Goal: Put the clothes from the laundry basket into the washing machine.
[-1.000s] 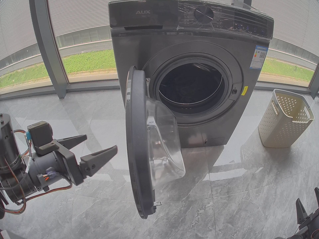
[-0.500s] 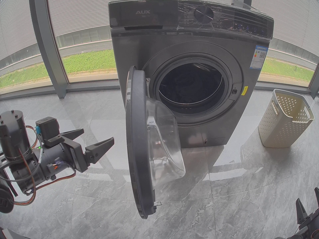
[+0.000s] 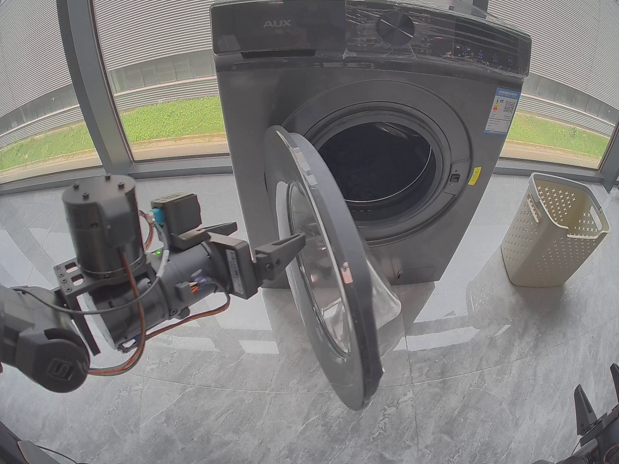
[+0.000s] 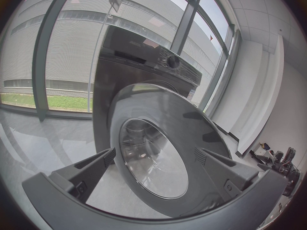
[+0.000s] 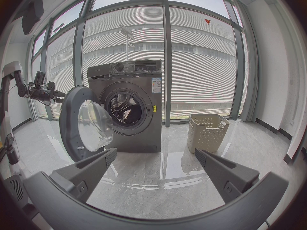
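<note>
The grey washing machine [image 3: 387, 98] stands in front of me, with dark clothes inside its drum [image 5: 126, 112]. Its round door [image 3: 329, 272] hangs half swung, the glass bowl facing the opening. My left gripper [image 3: 269, 233] is open, and one fingertip [image 3: 300, 240] touches the door's outer face. In the left wrist view the door [image 4: 166, 144] sits close before the open left gripper [image 4: 155, 152]. The cream laundry basket [image 3: 554, 230] stands on the floor right of the machine and looks empty. My right gripper [image 5: 155, 154] is open and holds nothing, low at the right [image 3: 599, 394].
Grey marble floor [image 3: 483, 368] spreads around the machine. Tall windows with dark frame posts [image 3: 90, 78] run behind it. A white wall [image 5: 275, 64] lies to the right, beyond the basket [image 5: 206, 131].
My left arm has moved right and up against the door. The door has swung from wide open partway toward the drum opening. The right gripper has stayed put.
</note>
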